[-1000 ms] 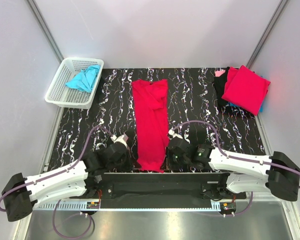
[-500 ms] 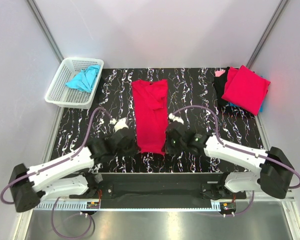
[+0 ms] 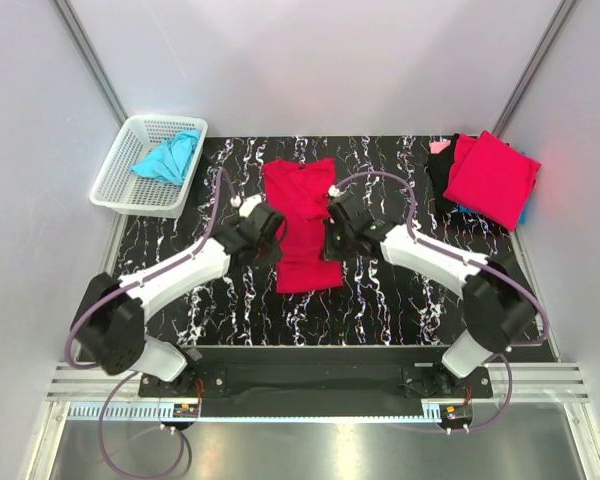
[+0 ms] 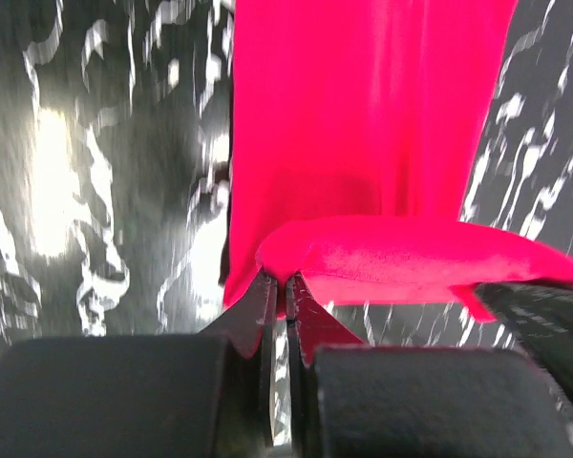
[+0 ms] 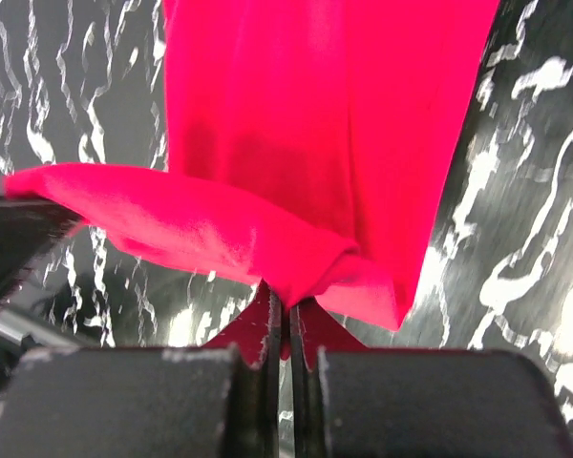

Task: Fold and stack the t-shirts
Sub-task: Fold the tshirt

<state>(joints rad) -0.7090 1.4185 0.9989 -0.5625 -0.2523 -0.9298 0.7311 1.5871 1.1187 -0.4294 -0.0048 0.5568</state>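
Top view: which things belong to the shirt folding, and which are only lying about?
Job:
- red shirt, middle of table
- blue shirt, in basket
- folded stack, far right

Lying about:
- basket
- table

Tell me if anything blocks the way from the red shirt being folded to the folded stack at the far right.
Nothing visible does: between the red shirt and the stack lies bare table; only the right arm's own cable arcs there.

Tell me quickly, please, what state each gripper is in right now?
Left gripper: closed on the red shirt.
Right gripper: closed on the red shirt.
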